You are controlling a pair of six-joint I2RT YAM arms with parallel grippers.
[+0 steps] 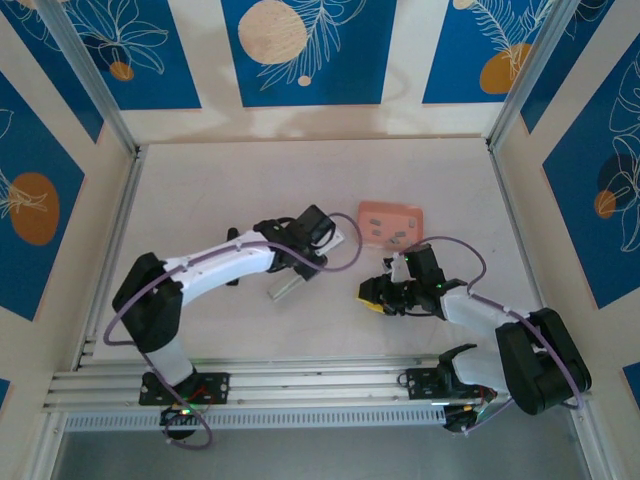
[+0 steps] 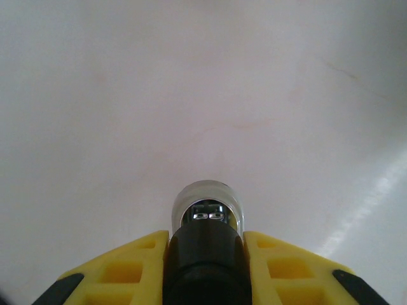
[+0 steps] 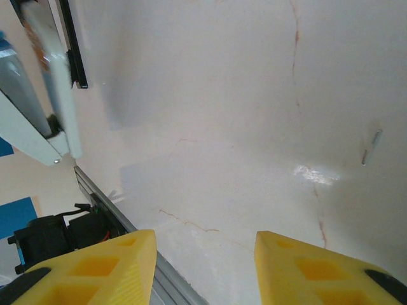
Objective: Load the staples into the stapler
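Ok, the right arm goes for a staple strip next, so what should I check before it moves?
1. Left claw shut on the stapler: ok.
2. Right claw open, nothing between its fingers: ok.
3. Staples lying in the pink tray: ok.
4. Stapler's rail opened for loading: cannot tell.
5. Thin grey strip loose on the table, whether it is a staple: cannot tell.

Pale tabletop [image 1: 300,170] inside cream walls [image 1: 210,60] with blue leaf-patterned panels [image 1: 340,85], aluminium rail [image 1: 300,385] in front.
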